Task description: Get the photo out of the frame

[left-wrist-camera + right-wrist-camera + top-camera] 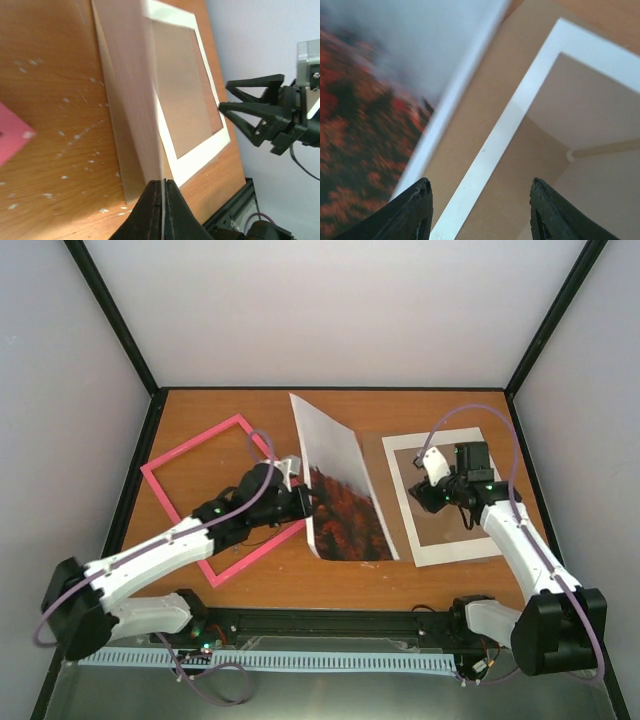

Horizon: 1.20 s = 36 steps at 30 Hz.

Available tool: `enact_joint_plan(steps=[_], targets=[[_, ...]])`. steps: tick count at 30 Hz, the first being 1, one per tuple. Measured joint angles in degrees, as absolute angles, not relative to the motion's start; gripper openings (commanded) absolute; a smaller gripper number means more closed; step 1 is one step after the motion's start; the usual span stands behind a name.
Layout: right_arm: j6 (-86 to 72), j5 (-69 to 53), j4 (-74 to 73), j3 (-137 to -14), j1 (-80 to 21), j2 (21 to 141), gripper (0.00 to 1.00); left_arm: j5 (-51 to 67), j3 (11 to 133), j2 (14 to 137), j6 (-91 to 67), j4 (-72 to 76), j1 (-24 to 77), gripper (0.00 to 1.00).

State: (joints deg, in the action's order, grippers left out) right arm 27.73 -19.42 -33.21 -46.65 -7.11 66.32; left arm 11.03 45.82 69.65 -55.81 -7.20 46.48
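The photo, grey sky above red-orange trees, stands tilted on its long edge at the table's middle. My left gripper is shut on its left edge. In the left wrist view the jaws pinch the thin sheet, and its pale back runs away from them. The pink frame lies flat at the left with table wood showing through it; a corner shows in the left wrist view. My right gripper is open and empty above the white mat. The photo's face fills the left of the right wrist view.
A white mat lies at the right on a brown backing board, whose edge shows beside the photo. The mat and my right gripper's fingers show in the left wrist view. Black cage posts line the table's sides.
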Motion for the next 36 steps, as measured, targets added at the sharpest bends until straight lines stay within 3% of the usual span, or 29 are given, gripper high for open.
enact_joint_plan(steps=[5,10,15,21,25,30,36], targets=[[22.13,-21.21,-34.98,-52.38,-4.10,63.68,0.58,1.48,50.81,59.02,-50.68,-20.75,46.41,0.01],[17.39,-27.31,-38.46,-57.63,-0.58,62.13,0.60,-2.04,58.22,58.46,-44.69,-25.02,46.39,0.01],[14.98,-33.32,-42.54,-64.45,2.68,62.33,0.60,-0.01,69.52,71.33,-40.34,-24.91,46.37,0.01],[13.47,-40.01,-47.31,-77.73,6.55,62.19,0.61,7.66,102.17,97.03,-35.66,-26.98,46.39,0.01],[13.72,-44.58,-47.37,-83.13,7.16,57.74,0.64,11.25,112.66,102.67,-33.52,-26.41,46.39,0.01],[14.22,-49.32,-47.70,-82.81,7.16,50.98,0.64,12.47,103.94,98.19,-33.78,-20.51,46.39,0.01],[15.14,-50.50,-45.80,-71.05,7.16,51.72,0.64,11.81,70.19,89.17,-43.66,-3.25,46.28,0.01]])
